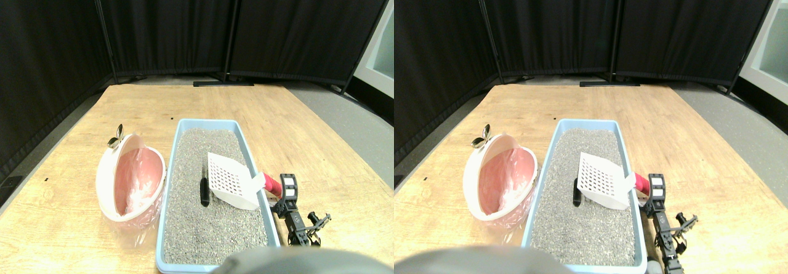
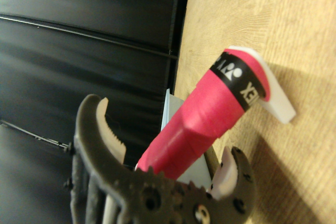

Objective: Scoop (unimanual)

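My right gripper [image 1: 284, 195] sits at the litter box's [image 1: 184, 126] right rim, jaws spread on either side of the scoop's [image 1: 231, 180] red wrapped handle [image 2: 210, 119], not pinching it as far as I can see. White slotted scoop head lies on the grey litter [image 1: 197, 237], beside a dark lump [image 1: 203, 191]. Pink-lined bin [image 1: 129, 178] sits left of the box, on the wooden table [image 1: 295, 132].

— Where is the white slotted scoop [image 1: 231, 180]?
— Inside the blue litter tray [image 1: 184, 126], blade over the grey litter [image 1: 209, 225], its pink-wrapped handle [image 2: 210, 119] crossing the tray's right rim.
— And the dark lump [image 1: 204, 191]?
— On the litter, just left of the blade.
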Tool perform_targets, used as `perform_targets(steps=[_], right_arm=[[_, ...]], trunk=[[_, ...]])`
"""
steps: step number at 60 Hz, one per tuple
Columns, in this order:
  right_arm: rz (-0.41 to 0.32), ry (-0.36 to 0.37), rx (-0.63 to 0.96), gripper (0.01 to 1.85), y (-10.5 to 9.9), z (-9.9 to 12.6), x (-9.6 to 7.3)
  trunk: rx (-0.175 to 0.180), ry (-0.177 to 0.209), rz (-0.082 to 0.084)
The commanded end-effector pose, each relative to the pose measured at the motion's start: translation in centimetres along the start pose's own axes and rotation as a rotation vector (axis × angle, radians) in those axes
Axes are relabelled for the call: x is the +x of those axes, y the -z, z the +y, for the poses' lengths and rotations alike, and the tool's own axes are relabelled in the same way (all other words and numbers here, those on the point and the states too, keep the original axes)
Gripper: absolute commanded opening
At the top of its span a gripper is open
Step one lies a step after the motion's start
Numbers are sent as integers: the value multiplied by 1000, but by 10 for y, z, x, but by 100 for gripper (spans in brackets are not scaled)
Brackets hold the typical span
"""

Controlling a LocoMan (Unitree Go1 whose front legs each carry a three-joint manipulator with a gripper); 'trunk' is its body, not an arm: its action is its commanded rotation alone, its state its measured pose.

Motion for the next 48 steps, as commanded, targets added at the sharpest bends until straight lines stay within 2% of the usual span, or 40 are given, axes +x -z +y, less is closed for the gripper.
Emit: perform_targets(steps=[1,32,48], right_arm=[[-38,12,14,91,-7,1,5],[0,19,29,91,-4,1,19],[11,27,46,80,-1,-1,25]], trunk=[[-17,-1,17],[-13,9,21],[-9,15,25]])
